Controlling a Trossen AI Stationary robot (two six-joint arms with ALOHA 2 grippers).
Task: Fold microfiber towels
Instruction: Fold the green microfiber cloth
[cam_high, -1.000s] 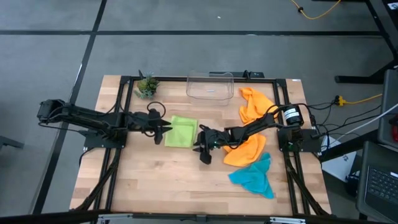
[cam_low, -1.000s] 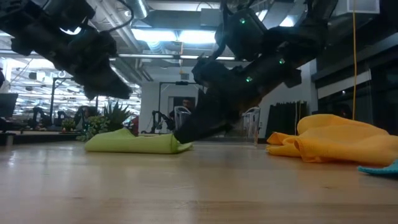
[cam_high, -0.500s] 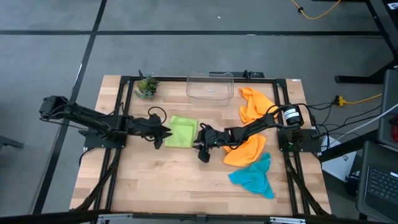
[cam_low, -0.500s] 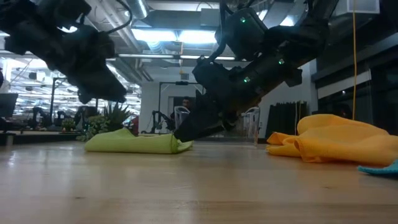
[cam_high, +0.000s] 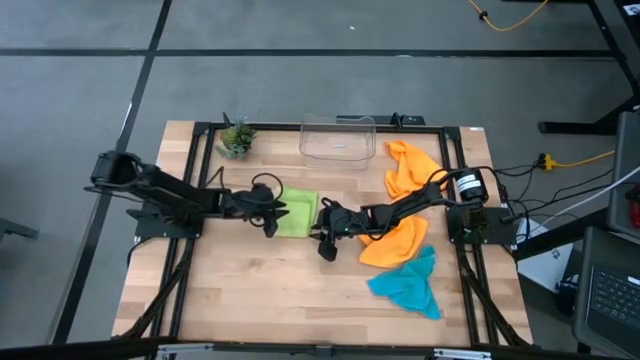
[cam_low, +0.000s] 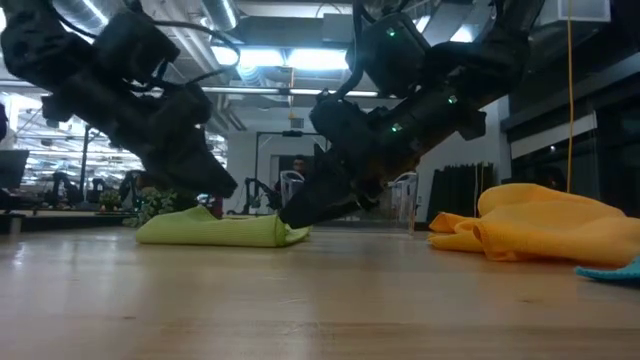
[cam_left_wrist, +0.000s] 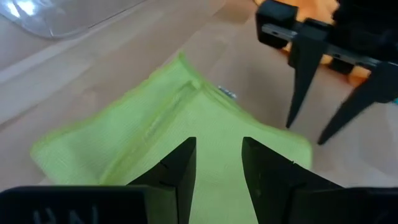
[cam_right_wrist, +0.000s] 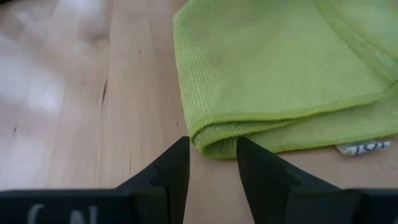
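Observation:
A lime green towel (cam_high: 298, 212) (cam_right_wrist: 273, 74) lies folded flat on the table's middle. My left gripper (cam_high: 278, 212) (cam_left_wrist: 217, 149) is open and hovers low over the towel's left part, slanting down. My right gripper (cam_high: 320, 230) (cam_right_wrist: 211, 152) is also open. Its fingertips are down at the towel's right, near corner (cam_right_wrist: 202, 140), and the left wrist view shows them standing just off the towel's edge (cam_left_wrist: 305, 132). Two orange towels (cam_high: 408, 168) (cam_high: 395, 242) and a teal towel (cam_high: 408, 282) lie crumpled at the right. My right gripper has its fingertips (cam_low: 292, 218) down at the table beside the green towel's folded corner (cam_right_wrist: 202, 140), slanting from the table's right. I cannot tell whether they touch the cloth.
A clear plastic bin (cam_high: 338, 138) stands at the far edge and a small potted plant (cam_high: 236, 138) at the far left. The right arm lies over the nearer orange towel. Bare wood fills the table's near half (cam_high: 270, 290).
My left gripper has moved toward the table's right edge and down, from beside the green towel's left edge to over its left part. The towel and my right gripper have stayed where they were.

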